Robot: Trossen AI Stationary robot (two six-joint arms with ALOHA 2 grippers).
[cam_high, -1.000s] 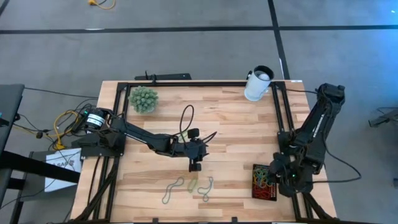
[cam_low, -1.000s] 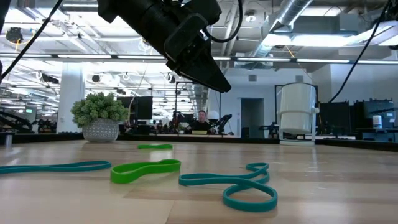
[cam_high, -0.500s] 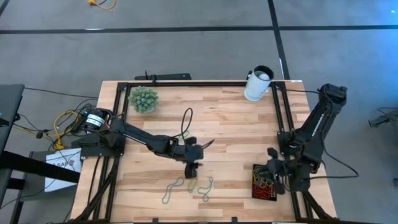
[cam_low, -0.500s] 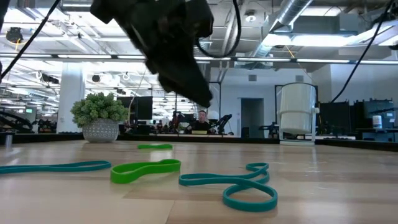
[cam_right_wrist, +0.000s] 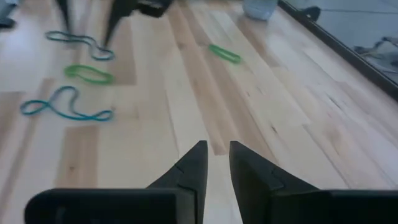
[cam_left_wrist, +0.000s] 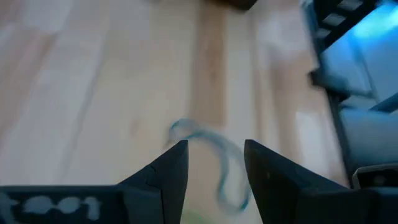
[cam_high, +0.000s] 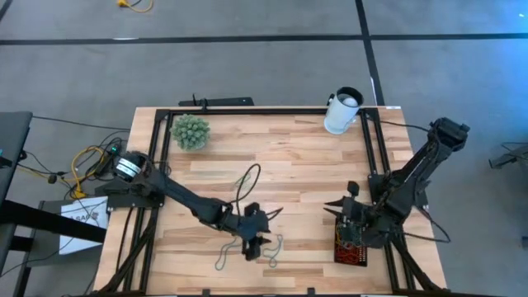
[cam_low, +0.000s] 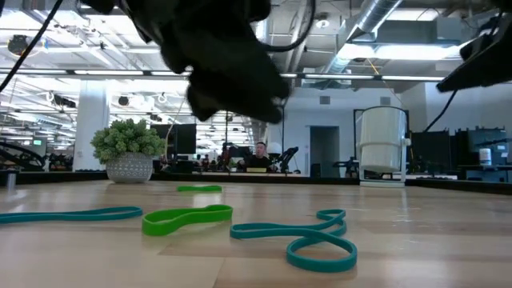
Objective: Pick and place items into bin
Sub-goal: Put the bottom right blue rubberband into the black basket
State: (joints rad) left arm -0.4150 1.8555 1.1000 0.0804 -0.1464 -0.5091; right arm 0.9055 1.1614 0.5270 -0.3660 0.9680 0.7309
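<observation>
Below, we see the left gripper (cam_high: 257, 245) low over the wooden tabletop (cam_high: 289, 157), directly above the cluster of rubber bands near the front edge; its jaws stand released, above the bands without grasping any. In the low view, three bands lie flat: a bright green loop (cam_low: 186, 218), a twisted teal figure-eight (cam_low: 308, 238) beside it, and a long teal band (cam_low: 68, 214) on the loop's other side. A fourth, small green band (cam_low: 199, 189) lies farther back, toward the potted plant (cam_high: 190, 131). We find the black bin (cam_high: 352, 245) at the tabletop's right front corner, well apart from the cluster, with coloured bands inside. The right gripper (cam_high: 337, 205) hovers just beside the bin, on its cluster side; its jaws are narrowly parted and grasp nothing. A white cup (cam_high: 341, 111) stands at the back edge.
</observation>
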